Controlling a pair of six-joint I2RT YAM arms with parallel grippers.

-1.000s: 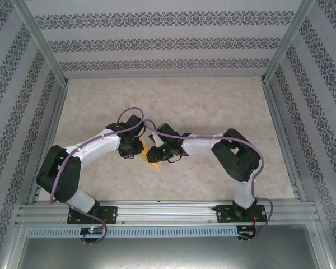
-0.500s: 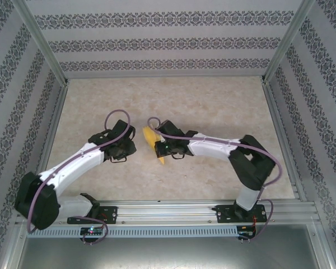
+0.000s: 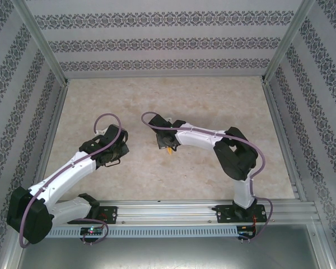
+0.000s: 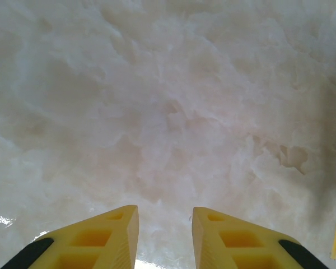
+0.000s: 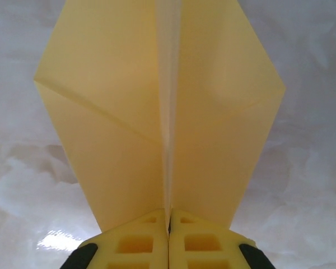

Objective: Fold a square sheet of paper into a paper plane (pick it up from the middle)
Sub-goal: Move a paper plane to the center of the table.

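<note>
Right claw [image 5: 169, 216] pinched tight on the one paper plane [image 5: 157, 112]; I see it fanning out ahead of the tips, over marbled table [image 5: 308, 185]. Left claw [image 4: 164, 212], second of two, stands parted around nothing, well off to its side.

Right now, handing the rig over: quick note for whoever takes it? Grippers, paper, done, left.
Left gripper: open, empty, over bare table.
Right gripper: shut on the paper plane, pinching it at the centre crease, with the paper sticking out ahead of the fingers.
Done: paper picked up; centre crease and diagonal folds are in.
Left: the far tip is out of frame, so I cannot tell if folding is finished. Check before release.
</note>
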